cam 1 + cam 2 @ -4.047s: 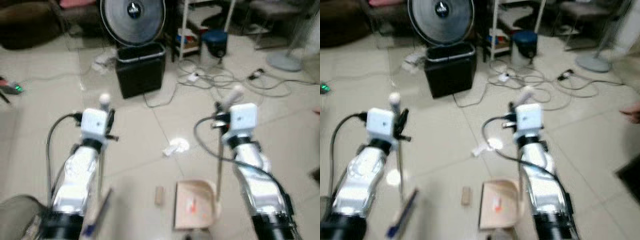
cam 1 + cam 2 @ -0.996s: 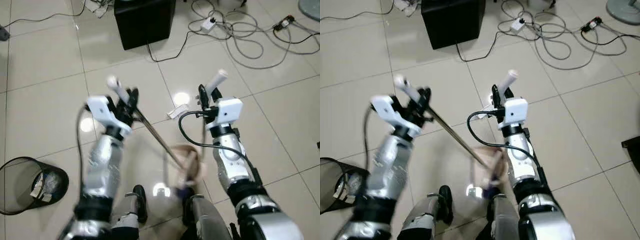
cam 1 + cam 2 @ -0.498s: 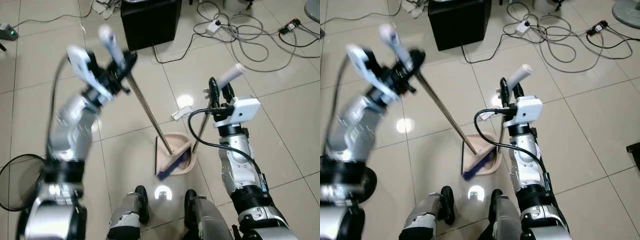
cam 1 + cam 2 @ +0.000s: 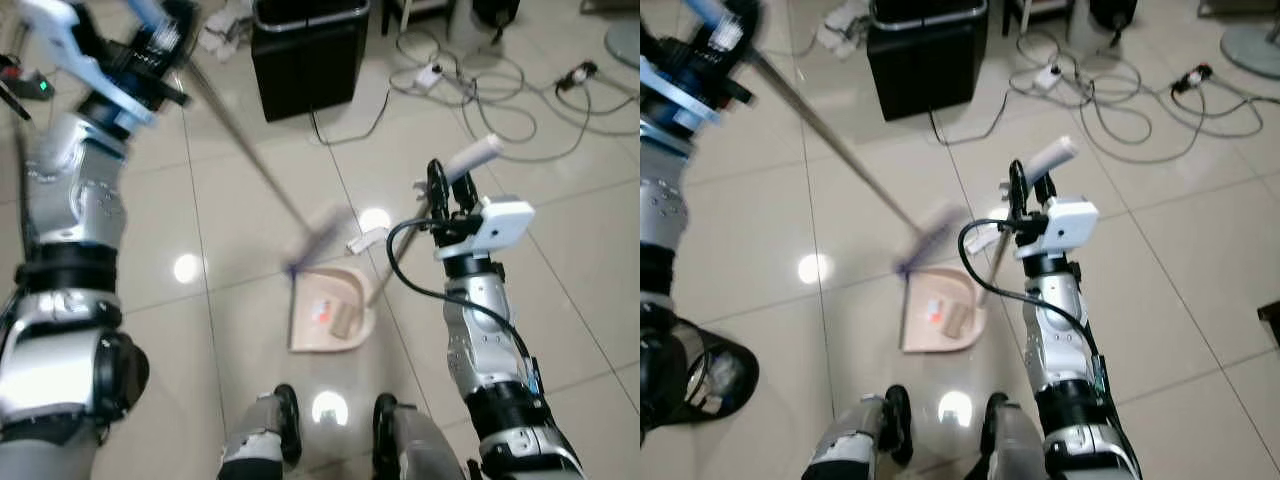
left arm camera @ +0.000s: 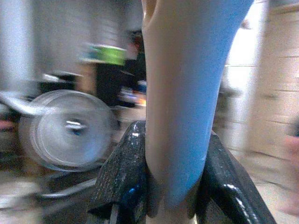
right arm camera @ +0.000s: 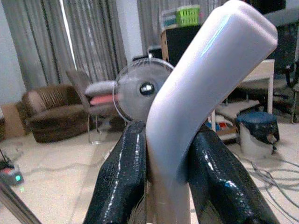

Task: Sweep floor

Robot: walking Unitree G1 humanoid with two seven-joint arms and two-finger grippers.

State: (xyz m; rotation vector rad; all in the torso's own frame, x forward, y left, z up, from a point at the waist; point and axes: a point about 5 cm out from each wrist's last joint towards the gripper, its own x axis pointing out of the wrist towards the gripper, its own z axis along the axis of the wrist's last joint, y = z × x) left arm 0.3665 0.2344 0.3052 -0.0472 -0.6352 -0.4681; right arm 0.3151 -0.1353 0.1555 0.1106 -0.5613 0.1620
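Overhead, left gripper [image 5: 170, 186] clamped broom [image 4: 300, 245]; right gripper [image 6: 163, 186] gripped dustpan [image 4: 330, 310] handle. Next stroke should land gently before its lip.

Dustpan [image 4: 330, 312] on floor [image 4: 560, 250] before robot's feet, broom head [image 4: 318, 238] just behind, bin [image 4: 307, 52] farther back.

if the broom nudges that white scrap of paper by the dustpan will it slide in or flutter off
The white paper scrap looks thin and flat, so probably very light and apt to skitter on the glossy tile floor. A gentle brush stroke may slide it toward the dustpan.
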